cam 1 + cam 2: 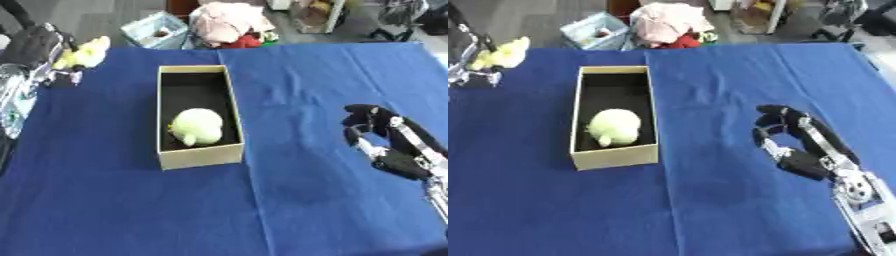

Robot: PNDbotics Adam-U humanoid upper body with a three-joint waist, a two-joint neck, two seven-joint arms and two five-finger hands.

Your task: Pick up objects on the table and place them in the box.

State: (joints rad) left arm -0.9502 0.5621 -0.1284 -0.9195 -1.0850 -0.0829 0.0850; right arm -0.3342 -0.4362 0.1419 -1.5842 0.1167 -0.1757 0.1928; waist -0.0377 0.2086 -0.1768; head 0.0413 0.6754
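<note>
An open tan cardboard box with a dark inside stands left of the table's middle, its long side running away from me. A pale green plush toy lies in its near half. At the far left corner my left hand is shut on a yellow plush toy, held just above the table's edge. My right hand hovers over the blue cloth to the right of the box, fingers relaxed and slightly curved, with nothing in it.
A blue cloth covers the whole table. Past the far edge, on the floor, are a light blue basket, a pink and white heap of cloth and other clutter.
</note>
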